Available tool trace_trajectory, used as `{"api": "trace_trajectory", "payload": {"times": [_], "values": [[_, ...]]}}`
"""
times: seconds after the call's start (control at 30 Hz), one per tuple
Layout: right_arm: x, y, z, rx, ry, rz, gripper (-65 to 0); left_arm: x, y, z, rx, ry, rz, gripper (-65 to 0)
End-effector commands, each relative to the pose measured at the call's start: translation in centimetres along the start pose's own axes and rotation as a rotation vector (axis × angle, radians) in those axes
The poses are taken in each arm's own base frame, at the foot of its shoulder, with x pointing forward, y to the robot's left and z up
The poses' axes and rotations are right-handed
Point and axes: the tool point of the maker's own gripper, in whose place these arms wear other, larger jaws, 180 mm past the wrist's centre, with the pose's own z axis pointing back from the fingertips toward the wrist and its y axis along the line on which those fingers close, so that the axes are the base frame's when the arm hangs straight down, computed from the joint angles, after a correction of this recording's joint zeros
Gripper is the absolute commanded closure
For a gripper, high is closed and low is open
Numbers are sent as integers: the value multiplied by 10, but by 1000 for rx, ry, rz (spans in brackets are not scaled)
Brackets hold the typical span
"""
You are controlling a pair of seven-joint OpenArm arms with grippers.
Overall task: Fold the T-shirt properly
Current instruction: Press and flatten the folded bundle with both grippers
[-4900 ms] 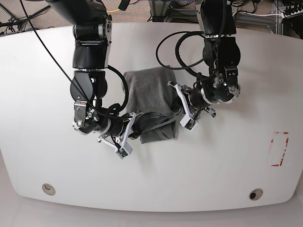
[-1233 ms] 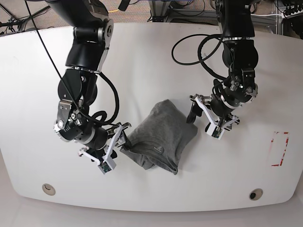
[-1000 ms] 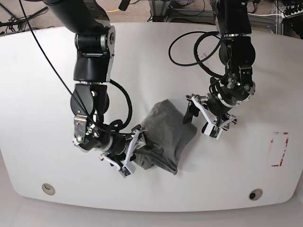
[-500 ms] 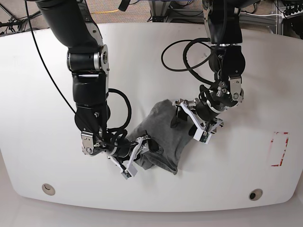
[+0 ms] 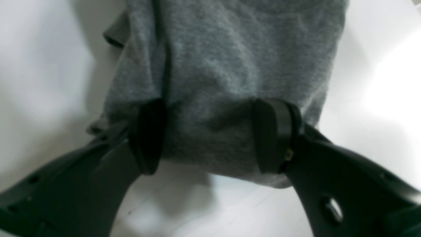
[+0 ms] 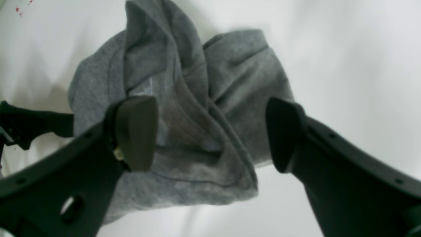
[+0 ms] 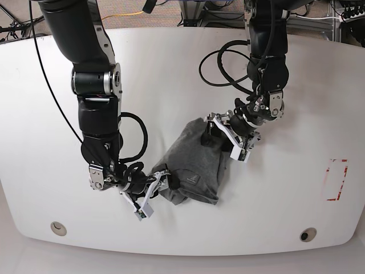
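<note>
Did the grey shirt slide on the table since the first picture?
Yes. The T-shirt slid toward the table's near edge, closer to the two round holes there, and now lies slanted instead of straight.

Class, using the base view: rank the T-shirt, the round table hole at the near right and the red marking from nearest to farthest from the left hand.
1. T-shirt, under the left hand.
2. Red marking, right edge.
3. Table hole, near-right corner; close to the marking's rank.

The T-shirt was plain heather grey, unpatterned. The table was white, with a red dashed rectangle marked near one edge. Both arms were black, their cables black too.
</note>
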Motion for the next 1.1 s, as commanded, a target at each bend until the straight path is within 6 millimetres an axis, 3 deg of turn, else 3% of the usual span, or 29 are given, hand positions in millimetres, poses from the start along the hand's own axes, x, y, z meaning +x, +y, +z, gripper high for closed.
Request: {"api": "trace_trajectory", "payload": {"times": [0.0, 0.13, 0.27, 0.43, 0.6, 0.67, 0.9, 1.07], "values": [[27, 0, 7, 3, -72, 22, -487, 12, -3, 0, -9, -26, -14, -392], [19, 1, 6, 8, -49, 12, -484, 9, -6, 6, -5, -33, -21, -392], [24, 5, 7, 5, -44, 38, -482, 23, -8, 14, 1, -60, -55, -392], [20, 20, 1, 27, -19, 74, -471, 14, -6, 15, 10, 21, -63, -392], [15, 30, -6, 44, 4, 100, -317, 11, -9, 16, 3, 29, -69, -392], [5, 36, -10, 56, 34, 98, -268, 1, -12, 22, 6, 39, -64, -392], [-3, 48, -3, 50, 34, 146, -246, -18, -19, 40, 16, 63, -70, -392], [0, 55, 11, 25, 37, 214, -81, -32, -22, 53, 26, 136, -88, -392]]}}
